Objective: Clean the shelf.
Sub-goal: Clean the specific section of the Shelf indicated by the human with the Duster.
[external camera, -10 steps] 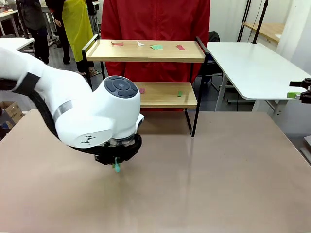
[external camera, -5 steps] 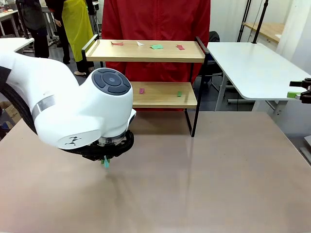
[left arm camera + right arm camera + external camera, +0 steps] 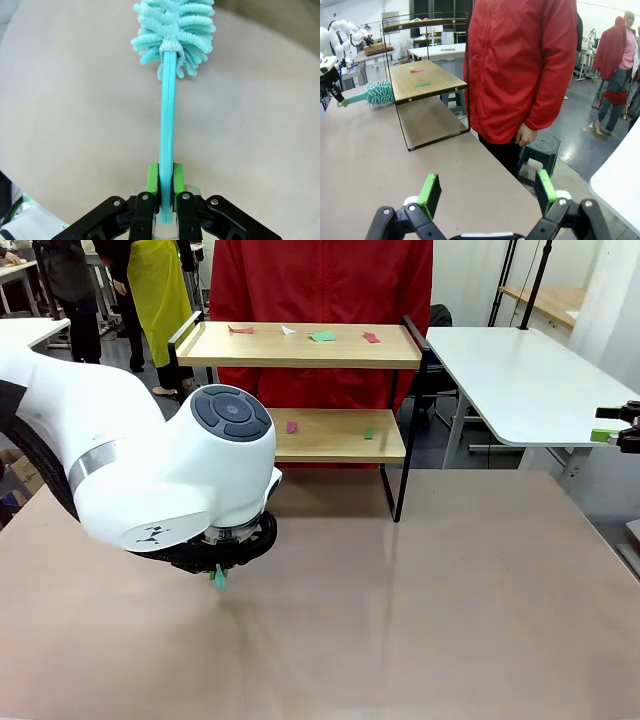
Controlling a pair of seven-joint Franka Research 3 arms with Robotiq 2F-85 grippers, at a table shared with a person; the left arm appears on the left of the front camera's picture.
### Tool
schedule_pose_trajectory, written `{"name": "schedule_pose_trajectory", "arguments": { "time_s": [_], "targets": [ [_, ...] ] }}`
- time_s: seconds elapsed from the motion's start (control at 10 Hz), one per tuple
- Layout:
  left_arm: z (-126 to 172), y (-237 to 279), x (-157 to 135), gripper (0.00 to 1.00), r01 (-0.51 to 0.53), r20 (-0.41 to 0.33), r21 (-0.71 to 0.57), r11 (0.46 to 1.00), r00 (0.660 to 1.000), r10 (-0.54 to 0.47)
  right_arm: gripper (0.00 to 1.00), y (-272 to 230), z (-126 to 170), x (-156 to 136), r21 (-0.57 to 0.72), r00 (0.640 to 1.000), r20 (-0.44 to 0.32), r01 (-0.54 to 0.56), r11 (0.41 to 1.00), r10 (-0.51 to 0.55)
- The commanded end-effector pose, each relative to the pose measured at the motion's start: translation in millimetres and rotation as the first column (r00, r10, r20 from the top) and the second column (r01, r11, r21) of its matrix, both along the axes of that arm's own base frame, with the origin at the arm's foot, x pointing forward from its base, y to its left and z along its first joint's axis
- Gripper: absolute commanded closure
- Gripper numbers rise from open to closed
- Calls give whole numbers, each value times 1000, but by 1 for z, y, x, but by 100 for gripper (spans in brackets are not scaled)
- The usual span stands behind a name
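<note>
The shelf (image 3: 300, 347) stands at the table's far edge, its two wooden boards in a black frame. Small red, white and green paper scraps (image 3: 322, 336) lie on the top board, and a pink scrap (image 3: 291, 426) and a green one lie on the lower board. My left gripper (image 3: 166, 192) is shut on the handle of a teal fluffy duster brush (image 3: 168, 120), low over the table in front of the shelf's left end. Its handle tip (image 3: 219, 579) pokes out under the wrist. My right gripper (image 3: 487, 192) is open and holds nothing, off the table's right side (image 3: 612, 426). In its view, the shelf (image 3: 427, 79) and the brush (image 3: 379, 93) stand far off.
A person in a red jacket (image 3: 320, 280) stands right behind the shelf, hand hanging at the side (image 3: 525, 135). A white table (image 3: 520, 380) stands at the right, and a stool (image 3: 537, 152) sits near the person. Other people stand in the background.
My left arm has moved to the left, up and a little nearer the camera with the brush, then nearly stopped. The right gripper has not moved.
</note>
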State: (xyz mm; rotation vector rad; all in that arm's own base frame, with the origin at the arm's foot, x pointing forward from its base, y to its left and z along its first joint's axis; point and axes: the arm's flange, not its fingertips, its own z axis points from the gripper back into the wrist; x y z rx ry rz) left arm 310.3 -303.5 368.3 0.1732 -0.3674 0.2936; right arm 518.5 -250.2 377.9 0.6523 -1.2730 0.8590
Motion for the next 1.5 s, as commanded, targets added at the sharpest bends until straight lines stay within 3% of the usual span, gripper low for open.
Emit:
{"name": "schedule_pose_trajectory", "arguments": {
  "time_s": [0.0,0.3,0.6,0.9,1.1,1.3,1.4],
  "targets": [
    [8,14,-8,86,65,97,-46,997,993,-60,0,3,9,1,-7,1000,-8,14,1000,-14],
    [9,42,-20,86,221,110,-51,974,971,-214,0,3,9,1,-7,1000,-8,14,1000,-14],
    [24,60,-28,86,382,141,-49,923,917,-373,0,3,9,1,-7,1000,-8,14,1000,-14],
    [34,90,-42,86,526,117,-77,847,849,-516,0,3,9,1,-7,1000,-8,14,1000,-14],
    [46,123,-56,86,665,141,-111,739,746,-650,0,3,9,1,-7,1000,-8,14,1000,-14],
    [50,131,-64,86,820,177,-87,566,572,-801,0,3,9,1,-7,1000,-8,14,1000,-14],
    [49,131,-63,86,884,153,-39,466,466,-872,0,3,9,1,-7,1000,-8,14,1000,-14]
  ]
}}
